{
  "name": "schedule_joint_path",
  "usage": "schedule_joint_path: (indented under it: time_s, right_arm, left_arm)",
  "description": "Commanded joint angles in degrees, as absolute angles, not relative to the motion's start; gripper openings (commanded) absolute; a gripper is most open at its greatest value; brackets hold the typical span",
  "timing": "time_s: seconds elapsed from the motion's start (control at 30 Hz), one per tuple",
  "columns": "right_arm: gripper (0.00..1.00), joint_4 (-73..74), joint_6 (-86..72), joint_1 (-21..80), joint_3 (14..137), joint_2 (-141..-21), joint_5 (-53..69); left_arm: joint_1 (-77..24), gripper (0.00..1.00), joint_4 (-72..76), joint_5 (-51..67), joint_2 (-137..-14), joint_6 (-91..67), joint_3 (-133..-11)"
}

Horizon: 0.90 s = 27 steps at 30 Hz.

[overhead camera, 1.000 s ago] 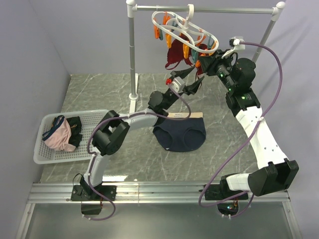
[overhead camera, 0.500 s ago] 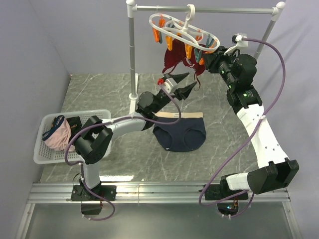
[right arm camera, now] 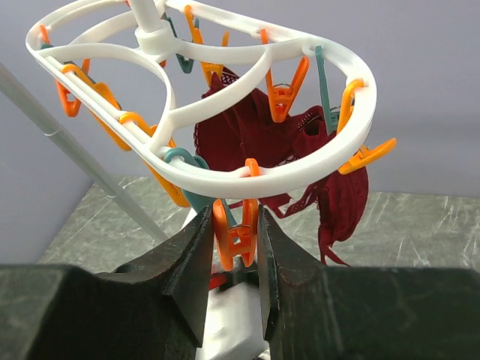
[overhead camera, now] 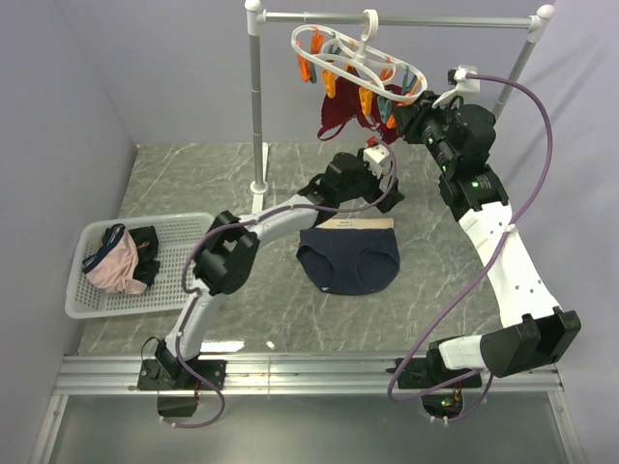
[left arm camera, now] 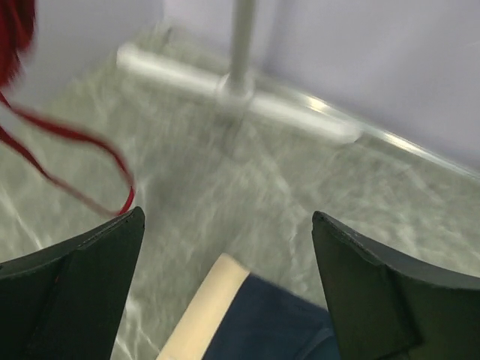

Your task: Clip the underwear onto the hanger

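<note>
We squeeze an orange clip on the hanger with our right hand. Our left hand gapes empty, and the underwear lies unclipped at the hanger's six o'clock.

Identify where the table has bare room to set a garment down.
Bare marble lies between the basket and the underwear, and between the underwear and the right arm. Crowded: near the hanger, where left gripper, right gripper and maroon garment gather.

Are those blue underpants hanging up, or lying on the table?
Lying on the table: the underwear is spread flat below the hanger, touching no clip. Only a red garment hangs there.
</note>
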<state>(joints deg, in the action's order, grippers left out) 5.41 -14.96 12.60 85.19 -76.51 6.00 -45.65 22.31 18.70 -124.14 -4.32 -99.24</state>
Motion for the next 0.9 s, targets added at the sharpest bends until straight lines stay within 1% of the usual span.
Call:
schedule_joint_path:
  time_s: [0.0, 0.03, 0.1, 0.23, 0.4, 0.63, 0.8, 0.87]
  right_arm:
    - [0.0, 4.66, -14.15, 12.92, 87.36, -75.59, 5.01]
    - [0.0, 4.66, -14.06, 13.09, 87.1, -75.59, 4.92]
    - [0.0, 4.66, -14.06, 13.1, 86.92, -75.5, 4.75]
    - [0.0, 4.66, -13.71, 12.92, 86.92, -75.76, 4.57]
    - [0.0, 4.75, -13.36, 13.01, 86.57, -75.59, 4.48]
    - [0.0, 5.01, -13.53, 13.09, 85.96, -75.5, 4.75]
    - [0.0, 4.92, -13.54, 13.01, 84.99, -74.97, 4.83]
    - [0.0, 4.83, -13.45, 13.09, 84.47, -74.62, 4.75]
  left_arm:
    - [-45.53, 0.99, 0.2, 10.03, -131.89, -12.8, -111.75]
    - [-45.7, 0.99, -2.52, 7.93, -133.66, -17.79, -113.71]
    - [-46.14, 0.99, -2.11, 7.91, -133.86, -20.19, -113.03]
    - [-48.51, 0.99, -5.53, 0.2, -134.82, -25.21, -113.38]
    - [-50.27, 0.99, -9.84, -4.3, -135.96, -30.92, -112.68]
    - [-52.03, 0.99, -12.31, -8.78, -137.72, -34.37, -112.06]
    - [-53.0, 0.99, -15.46, -11.86, -142.02, -35.24, -115.31]
    - [-53.09, 0.99, -16.52, -13.26, -143.87, -33.24, -115.84]
